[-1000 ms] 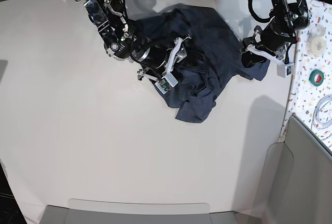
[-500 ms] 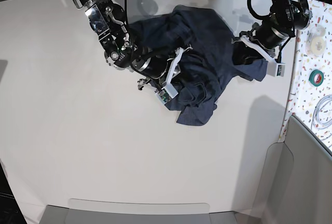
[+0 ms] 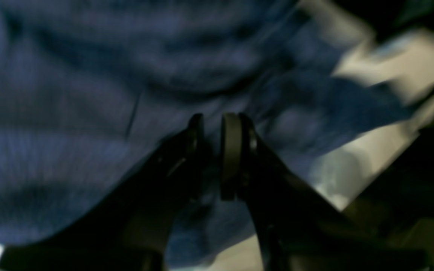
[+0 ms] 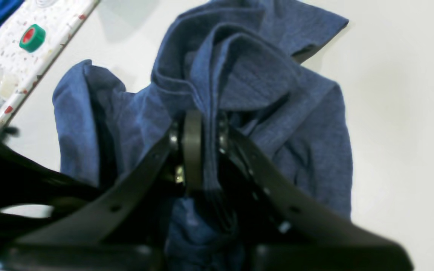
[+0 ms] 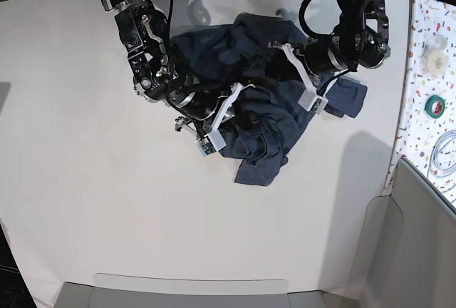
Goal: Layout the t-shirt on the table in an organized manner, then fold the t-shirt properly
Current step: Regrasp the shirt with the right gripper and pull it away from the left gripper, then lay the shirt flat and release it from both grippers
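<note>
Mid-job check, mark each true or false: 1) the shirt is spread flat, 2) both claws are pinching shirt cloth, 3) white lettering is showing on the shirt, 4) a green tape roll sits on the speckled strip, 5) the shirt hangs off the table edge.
1) False: the t-shirt is bunched in a crumpled heap.
2) True: the right claw and the left claw are both shut on folds.
3) False: only plain blue cloth shows.
4) True: the green tape roll lies on the speckled strip.
5) False: it lies wholly on the table.
</note>
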You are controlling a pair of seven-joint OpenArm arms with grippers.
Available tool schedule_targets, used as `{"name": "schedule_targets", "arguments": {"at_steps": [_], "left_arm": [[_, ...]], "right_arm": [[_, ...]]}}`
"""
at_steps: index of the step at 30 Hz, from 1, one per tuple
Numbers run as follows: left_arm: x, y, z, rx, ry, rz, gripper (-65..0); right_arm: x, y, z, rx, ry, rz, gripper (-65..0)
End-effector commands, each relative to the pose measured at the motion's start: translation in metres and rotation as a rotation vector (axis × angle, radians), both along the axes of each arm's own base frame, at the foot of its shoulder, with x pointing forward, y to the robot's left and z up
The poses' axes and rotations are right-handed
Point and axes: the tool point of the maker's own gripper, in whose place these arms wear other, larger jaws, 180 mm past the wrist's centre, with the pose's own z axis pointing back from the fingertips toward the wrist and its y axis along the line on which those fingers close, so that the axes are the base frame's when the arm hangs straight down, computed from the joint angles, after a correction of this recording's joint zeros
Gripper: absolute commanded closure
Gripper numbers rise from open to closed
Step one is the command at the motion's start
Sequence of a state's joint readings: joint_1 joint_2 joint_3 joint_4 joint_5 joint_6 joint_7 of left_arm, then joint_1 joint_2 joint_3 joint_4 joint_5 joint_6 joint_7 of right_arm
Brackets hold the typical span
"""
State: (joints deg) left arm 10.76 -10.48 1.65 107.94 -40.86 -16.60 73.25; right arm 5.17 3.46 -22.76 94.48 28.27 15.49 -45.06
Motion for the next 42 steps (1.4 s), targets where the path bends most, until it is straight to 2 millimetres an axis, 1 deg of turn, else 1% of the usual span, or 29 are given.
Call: {"name": "schedule_targets", "arguments": {"at_steps": [1,4,6,8,9,11,14,17,21,26,27,29,31,35,37,39,41,42], "left_arm": [[0.004,0.003,-0.001,0.021,-0.014,-0.002,-6.4],[-0.005,0.020,-0.029,0.125,0.055,0.009,-6.4],[-0.006,0.028,-0.038,0.160,0.062,0.023,-6.4],[-0.020,0.035,-0.050,0.193,0.075,0.037,-6.4],[-0.023,0.041,-0.053,0.213,0.072,0.040,-6.4],[-0.030,0.047,-0.058,0.240,0.069,0.045,-6.4],[-0.039,0.049,-0.063,0.247,0.078,0.046,-6.4],[-0.050,0.049,-0.067,0.248,0.103,0.043,-6.4],[-0.065,0.049,-0.073,0.246,0.134,0.041,-6.4],[-0.081,0.034,-0.078,0.228,0.135,-0.015,-6.4],[-0.086,0.029,-0.079,0.224,0.139,-0.036,-6.4],[-0.093,0.025,-0.082,0.223,0.151,-0.059,-6.4],[-0.096,0.022,-0.083,0.219,0.155,-0.074,-6.4],[-0.095,0.020,-0.082,0.218,0.148,-0.076,-6.4],[-0.093,0.022,-0.082,0.220,0.144,-0.070,-6.4],[-0.091,0.022,-0.080,0.219,0.139,-0.067,-6.4],[-0.088,0.021,-0.077,0.214,0.125,-0.068,-6.6],[-0.086,0.020,-0.073,0.213,0.113,-0.070,-6.6]], "right_arm": [[0.007,0.005,0.018,0.039,-0.051,0.001,0.0],[0.015,-0.005,0.018,-0.002,-0.070,-0.030,0.0],[0.028,-0.017,0.021,-0.035,-0.085,-0.089,0.0],[0.040,-0.031,0.022,-0.092,-0.102,-0.132,0.0],[0.046,-0.036,0.024,-0.117,-0.115,-0.145,0.0],[0.062,-0.052,0.029,-0.176,-0.141,-0.190,0.0],[0.087,-0.072,0.034,-0.231,-0.160,-0.252,0.0],[0.113,-0.093,0.033,-0.283,-0.158,-0.305,0.0],[0.143,-0.108,0.030,-0.376,-0.152,-0.334,0.0],[0.178,-0.123,0.035,-0.452,-0.190,-0.367,0.0],[0.186,-0.130,0.038,-0.468,-0.196,-0.381,0.0],[0.196,-0.142,0.037,-0.498,-0.190,-0.404,0.0],[0.207,-0.154,0.042,-0.517,-0.204,-0.434,0.0],[0.220,-0.187,0.044,-0.521,-0.172,-0.530,0.0],[0.222,-0.202,0.049,-0.508,-0.164,-0.585,0.0],[0.224,-0.212,0.057,-0.490,-0.167,-0.621,0.0],[0.229,-0.220,0.073,-0.476,-0.190,-0.649,-6.9],[0.230,-0.222,0.078,-0.475,-0.202,-0.655,-11.3]]}}
